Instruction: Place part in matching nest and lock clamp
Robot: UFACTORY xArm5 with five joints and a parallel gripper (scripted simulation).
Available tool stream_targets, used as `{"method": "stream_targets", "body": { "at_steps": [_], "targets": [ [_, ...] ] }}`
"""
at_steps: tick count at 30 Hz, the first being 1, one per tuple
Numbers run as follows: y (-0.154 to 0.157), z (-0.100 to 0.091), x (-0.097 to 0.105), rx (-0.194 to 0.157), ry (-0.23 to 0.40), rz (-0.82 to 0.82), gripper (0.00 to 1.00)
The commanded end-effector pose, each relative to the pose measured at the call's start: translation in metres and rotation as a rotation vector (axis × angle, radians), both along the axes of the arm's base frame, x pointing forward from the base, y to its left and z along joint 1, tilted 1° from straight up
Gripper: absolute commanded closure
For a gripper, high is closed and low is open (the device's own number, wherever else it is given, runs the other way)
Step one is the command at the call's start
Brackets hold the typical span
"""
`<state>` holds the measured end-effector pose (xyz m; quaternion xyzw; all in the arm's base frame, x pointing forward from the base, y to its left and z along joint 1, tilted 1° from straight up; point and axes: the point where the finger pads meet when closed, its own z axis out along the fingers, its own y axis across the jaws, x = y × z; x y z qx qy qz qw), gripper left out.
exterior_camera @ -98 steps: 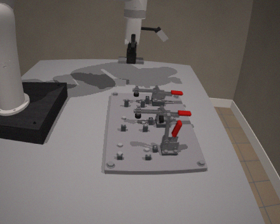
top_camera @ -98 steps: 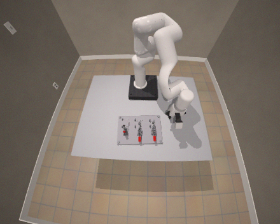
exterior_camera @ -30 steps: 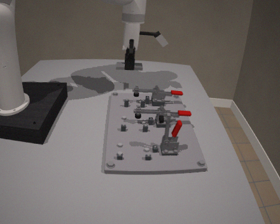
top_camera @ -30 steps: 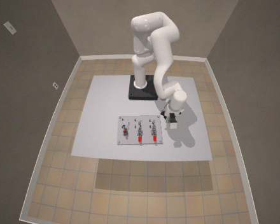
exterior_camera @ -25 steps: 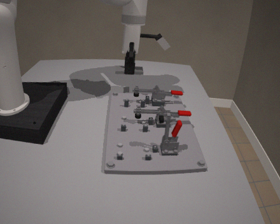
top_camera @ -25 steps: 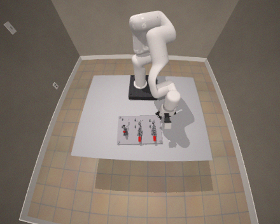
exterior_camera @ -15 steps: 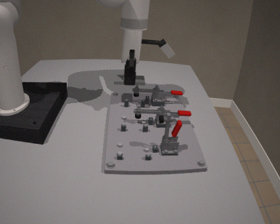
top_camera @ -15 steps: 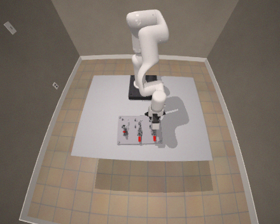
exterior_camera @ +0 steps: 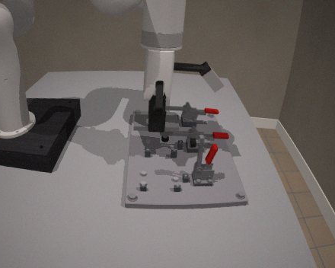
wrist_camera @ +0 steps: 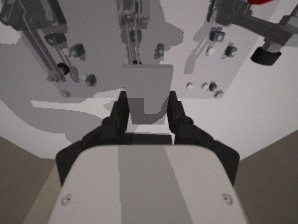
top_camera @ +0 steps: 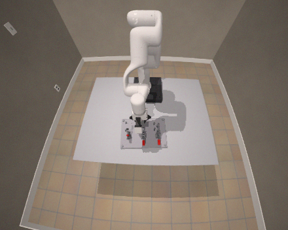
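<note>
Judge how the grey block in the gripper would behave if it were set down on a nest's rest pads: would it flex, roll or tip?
The part looks like a flat-faced rectangular block, so it probably will not roll. Its edges stay straight between the gripper fingers, suggesting it is stiff. Being low and broad, it should sit stably on the fixture plate, though smooth faces might slide.
</note>
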<state>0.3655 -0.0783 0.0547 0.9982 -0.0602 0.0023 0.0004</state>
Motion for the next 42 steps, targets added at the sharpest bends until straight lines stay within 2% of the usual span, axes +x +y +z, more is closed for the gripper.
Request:
{"method": "stream_targets", "body": {
  "at_steps": [1,8,15,42],
  "targets": [
    [-0.038,0.001,-0.002,-0.002,-0.005,0.003,1.00],
    [-0.075,0.000,-0.006,-0.003,-0.006,0.003,1.00],
    [-0.086,0.000,-0.007,-0.004,-0.006,0.003,1.00],
    [-0.088,0.000,-0.007,-0.004,-0.006,0.003,1.00]
  ]
}}
